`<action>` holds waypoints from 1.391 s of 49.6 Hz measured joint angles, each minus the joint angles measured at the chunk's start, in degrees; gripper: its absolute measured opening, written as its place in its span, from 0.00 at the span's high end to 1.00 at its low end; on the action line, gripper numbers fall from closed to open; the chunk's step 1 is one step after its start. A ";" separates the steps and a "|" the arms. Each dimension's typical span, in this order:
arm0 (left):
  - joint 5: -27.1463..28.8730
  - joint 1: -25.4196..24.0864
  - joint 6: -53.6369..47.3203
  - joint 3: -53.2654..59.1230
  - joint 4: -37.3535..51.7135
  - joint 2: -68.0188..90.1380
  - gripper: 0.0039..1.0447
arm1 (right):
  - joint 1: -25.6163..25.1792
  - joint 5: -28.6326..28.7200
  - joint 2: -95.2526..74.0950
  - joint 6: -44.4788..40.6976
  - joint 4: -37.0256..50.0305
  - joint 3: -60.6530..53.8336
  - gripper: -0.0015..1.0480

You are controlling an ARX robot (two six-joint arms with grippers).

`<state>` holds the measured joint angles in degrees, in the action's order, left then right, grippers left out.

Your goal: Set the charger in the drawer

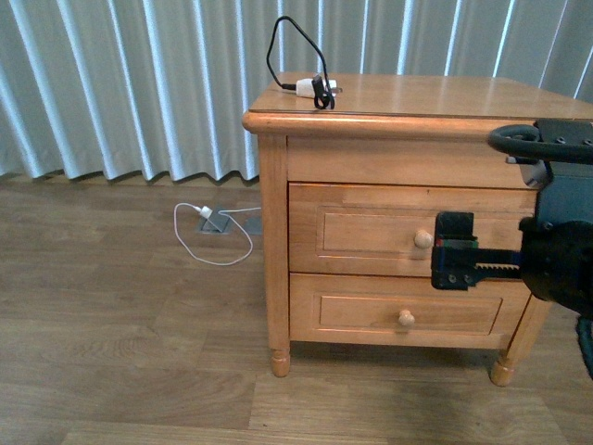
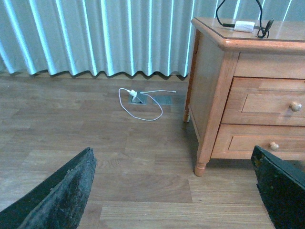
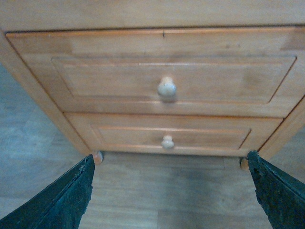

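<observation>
The charger (image 1: 310, 88) (image 2: 244, 26), a small white block with a looped black cable, lies on the left part of the nightstand's top. The drawer (image 1: 371, 232) (image 2: 267, 102) (image 3: 119, 76) is the upper one and is shut flush; its round knob (image 1: 422, 239) (image 3: 167, 89) faces me. My right gripper (image 1: 454, 252) (image 3: 176, 195) hovers open in front of that drawer, level with the knob and just right of it, holding nothing. My left gripper (image 2: 176, 191) is open high over the floor, left of the nightstand, with nothing between its fingers; it is not in the front view.
A shallower lower drawer (image 1: 398, 315) (image 3: 167, 138) sits beneath, also shut. On the wooden floor left of the nightstand lies a white plug with white cable (image 1: 218, 232) (image 2: 138, 98) by a floor socket. Curtains (image 1: 120, 83) hang behind. The nightstand leg (image 2: 200, 167) stands well away from my left gripper.
</observation>
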<state>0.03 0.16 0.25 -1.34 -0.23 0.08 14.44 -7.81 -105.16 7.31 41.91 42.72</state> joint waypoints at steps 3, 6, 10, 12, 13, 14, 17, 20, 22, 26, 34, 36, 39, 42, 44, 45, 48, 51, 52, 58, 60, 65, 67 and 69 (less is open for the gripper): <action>0.00 0.00 0.00 0.00 0.00 0.00 0.06 | 0.26 -0.98 -2.86 0.02 0.28 2.86 0.08; 0.00 0.00 0.00 0.00 0.00 0.00 0.06 | 0.59 -1.88 -6.16 0.04 0.74 6.01 0.08; 0.00 0.00 0.00 0.00 0.00 0.00 0.06 | 0.94 -2.45 -9.42 0.04 0.50 9.57 0.08; 0.00 0.00 0.00 0.00 0.00 0.02 0.06 | 1.16 -2.67 -11.10 0.04 0.07 11.74 0.08; 0.00 0.00 0.00 0.00 0.00 0.00 0.06 | 1.33 -2.69 -12.00 0.04 -0.24 13.00 0.08; 0.00 0.00 0.00 0.00 0.00 0.00 0.06 | 1.42 -2.69 -12.55 0.02 -0.39 13.77 0.08; 0.00 0.00 0.00 0.00 0.00 0.00 0.06 | 1.68 -2.71 -13.88 0.02 -0.59 15.69 0.08; 0.00 0.00 0.00 0.00 0.00 0.00 0.06 | 1.90 -2.80 -15.50 0.00 -1.05 17.97 0.08; 0.00 0.00 0.00 0.00 0.00 0.00 0.06 | 1.97 -2.86 -16.31 0.00 -1.46 19.04 0.08; 0.00 0.00 0.00 0.00 0.00 0.00 0.06 | 2.03 -3.04 -18.27 -0.02 -2.58 21.55 0.08; 0.00 0.00 0.00 0.00 0.00 0.00 0.06 | 2.05 -3.58 -22.36 -0.13 -3.41 25.88 0.08; 0.00 0.00 0.00 0.00 0.00 0.00 0.06 | 2.01 -3.78 -23.17 -0.17 -3.65 26.73 0.08; 0.00 0.00 0.00 0.00 0.00 0.00 0.06 | 1.84 -3.96 -24.87 -0.50 -3.98 28.63 0.08; 0.00 0.00 0.00 0.00 0.00 0.00 0.06 | 1.66 -4.11 -25.86 -0.63 -4.17 29.83 0.08; 0.00 0.00 0.00 0.00 0.00 0.00 0.06 | 1.51 -4.15 -26.60 -0.72 -4.20 30.71 0.08; 0.00 0.00 0.00 0.00 0.00 0.00 0.06 | 1.46 -4.15 -26.73 -0.83 -4.22 30.91 0.08; 0.00 0.00 0.00 0.00 0.00 0.00 0.06 | 1.27 -4.15 -27.63 -0.94 -4.50 32.04 0.08; 0.00 0.00 0.00 0.00 0.00 0.00 0.06 | 1.03 -4.17 -28.76 -1.20 -4.87 33.62 0.08; 0.00 0.00 0.00 0.00 0.00 0.00 0.06 | 0.98 -4.17 -28.96 -1.22 -4.98 33.83 0.08; 0.00 0.00 0.00 0.00 0.00 0.00 0.06 | 0.59 -4.57 -30.71 -1.49 -5.46 35.98 0.08; 0.00 0.00 0.00 0.00 0.00 0.02 0.06 | 0.50 -4.63 -31.21 -1.49 -5.66 36.59 0.08; 0.00 0.00 0.00 0.00 0.00 0.00 0.06 | 0.17 -4.81 -32.59 -1.62 -5.70 38.10 0.08; 0.00 0.00 0.00 0.00 0.00 0.00 0.06 | 0.04 -4.96 -33.09 -1.79 -5.70 38.60 0.08; 0.00 0.00 0.00 0.00 0.00 0.00 0.06 | -0.04 -4.98 -33.35 -1.92 -5.84 39.01 0.08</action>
<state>0.03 0.16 0.25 -1.34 -0.23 0.08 14.39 -12.80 -138.52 5.39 36.07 81.73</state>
